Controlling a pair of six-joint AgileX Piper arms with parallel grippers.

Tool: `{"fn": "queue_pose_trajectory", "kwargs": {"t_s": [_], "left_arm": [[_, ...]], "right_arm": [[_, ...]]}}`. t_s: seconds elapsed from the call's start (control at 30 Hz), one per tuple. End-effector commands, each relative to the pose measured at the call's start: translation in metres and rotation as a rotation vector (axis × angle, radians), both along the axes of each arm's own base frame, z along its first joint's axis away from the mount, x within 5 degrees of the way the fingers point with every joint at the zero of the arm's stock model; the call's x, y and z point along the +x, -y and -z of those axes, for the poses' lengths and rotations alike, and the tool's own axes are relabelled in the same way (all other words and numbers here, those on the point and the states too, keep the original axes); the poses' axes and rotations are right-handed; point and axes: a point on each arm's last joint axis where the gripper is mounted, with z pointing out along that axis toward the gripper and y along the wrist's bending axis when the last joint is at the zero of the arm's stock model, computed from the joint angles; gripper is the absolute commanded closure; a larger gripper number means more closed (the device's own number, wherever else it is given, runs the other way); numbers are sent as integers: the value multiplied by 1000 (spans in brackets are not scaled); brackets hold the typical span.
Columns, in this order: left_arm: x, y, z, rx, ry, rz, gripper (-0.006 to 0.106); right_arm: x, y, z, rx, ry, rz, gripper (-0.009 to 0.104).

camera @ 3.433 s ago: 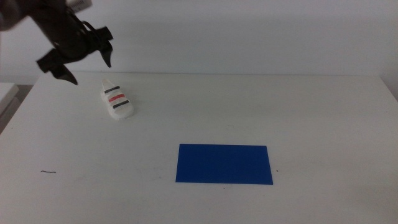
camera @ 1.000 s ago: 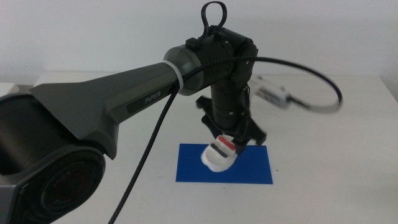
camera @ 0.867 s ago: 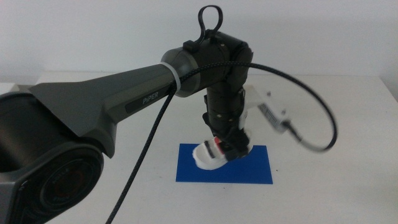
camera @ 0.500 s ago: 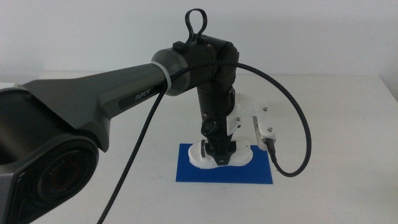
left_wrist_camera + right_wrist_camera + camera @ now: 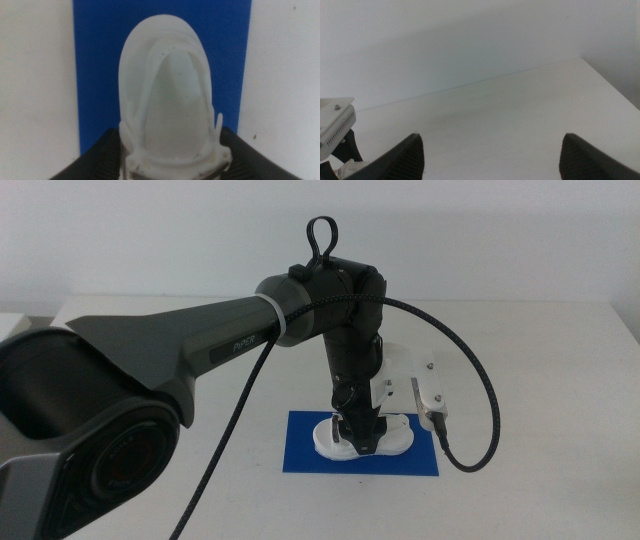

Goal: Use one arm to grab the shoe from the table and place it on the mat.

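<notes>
Shoe [image 5: 360, 438] now lies flat on the mat [image 5: 305, 452], roughly mid-mat, long axis along the mat's length. A second ago it hung tilted just over the mat; half a second ago it was still held just above it, and it has come down since. So the carry looks done and only the release is left.

Left gripper [image 5: 360, 442] is straight above the shoe, jaws down either side of it. In the left wrist view both dark jaws press the shoe's [image 5: 167, 107] flanks, blue mat [image 5: 100, 60] showing around it, so it is pinching the shoe, not let go yet.

Left arm [image 5: 240, 340] reaches in over the table [image 5: 560, 370] to the mat, black cable [image 5: 480, 395] looping beside the shoe. Arm housing reads "PIPER". No other writing legible.

Right gripper [image 5: 490, 150] is away from the mat, jaws spread wide, nothing between them.
</notes>
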Motion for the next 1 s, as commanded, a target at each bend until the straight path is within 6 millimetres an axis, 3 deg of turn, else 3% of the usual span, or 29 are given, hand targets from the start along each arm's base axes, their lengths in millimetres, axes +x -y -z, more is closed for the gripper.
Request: {"fn": "queue_pose_trajectory", "kwargs": {"t_s": [0.0, 0.13, 0.17, 0.37, 0.4, 0.5, 0.6, 0.7, 0.83, 0.97], "left_arm": [[-1, 0, 0, -3, -8, -3, 97], [0, -1, 1, 2, -2, 6, 78], [0, -1, 1, 3, 0, 26, 61], [0, -2, 1, 17, 10, 35, 11], [0, -3, 0, 20, 7, 29, 6], [-1, -5, -16, 30, 2, 17, 7], [2, -10, -53, -18, 69, -104, 7], [-4, -32, -113, -136, 133, -208, 7], [-22, -78, -190, -362, 137, -399, 7], [-52, -136, -224, -452, 120, -581, 7]], "right_arm": [[0, 0, 0, -9, 12, 0, 16], [0, 0, 0, -9, 12, 0, 16], [0, 0, 0, -9, 12, 0, 16], [0, 0, 0, -9, 12, 0, 16], [0, 0, 0, -9, 12, 0, 16], [0, 0, 0, -9, 12, 0, 16], [0, 0, 0, -9, 12, 0, 16], [0, 0, 0, -9, 12, 0, 16], [0, 0, 0, -9, 12, 0, 16], [0, 0, 0, -9, 12, 0, 16]]}}
